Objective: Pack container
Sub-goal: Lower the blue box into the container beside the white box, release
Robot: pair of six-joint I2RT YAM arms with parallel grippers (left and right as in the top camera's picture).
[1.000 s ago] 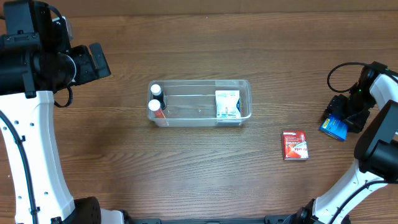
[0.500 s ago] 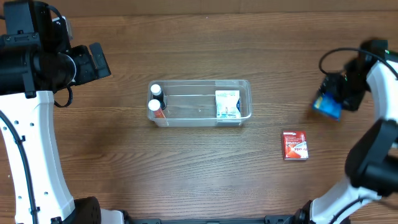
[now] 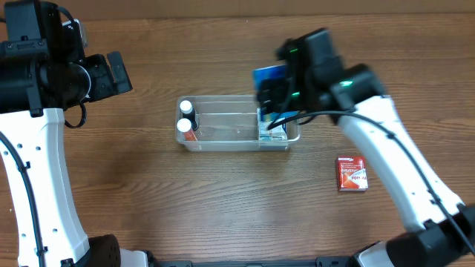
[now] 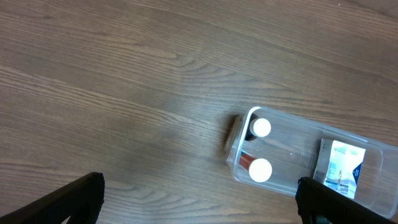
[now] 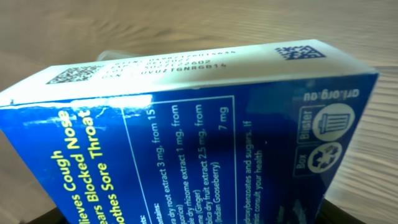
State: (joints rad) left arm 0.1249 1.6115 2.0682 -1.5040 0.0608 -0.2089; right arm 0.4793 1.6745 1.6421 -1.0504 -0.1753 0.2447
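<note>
**Blue box held over right end of container**

Container (image 3: 223,97) near the middle of the table (image 3: 223,215), long side running left to right. Clear, see-through plastic, shallow, rectangular with rounded corners and a raised rim; wood grain visible through the floor. Same container at lower right of the left wrist view (image 4: 292,140).

Inside, at the left end: two small bottles (image 3: 184,116) with round white caps, upright, side by side, one with a red body. At the right end: a white box (image 3: 273,132) with teal print, near the end wall, partly hidden under the arm.

Right gripper (image 3: 273,93) clamped on a blue box (image 3: 269,76), above the back right corner of the container. Contact with the rim: cannot tell. Blue box (image 5: 186,155) of glossy cardboard, sharp-edged, tilted; white top face with printed codes, blue side with yellow and white lettering.

Left gripper (image 4: 199,202) well apart from the container at the left side of the table, fingers (image 4: 81,194) spread wide, nothing between them.

Red box (image 3: 352,172), flat, small, lying on bare wood to the right of the container, clear of it. Table surface brown, matte, wood-grain.
</note>
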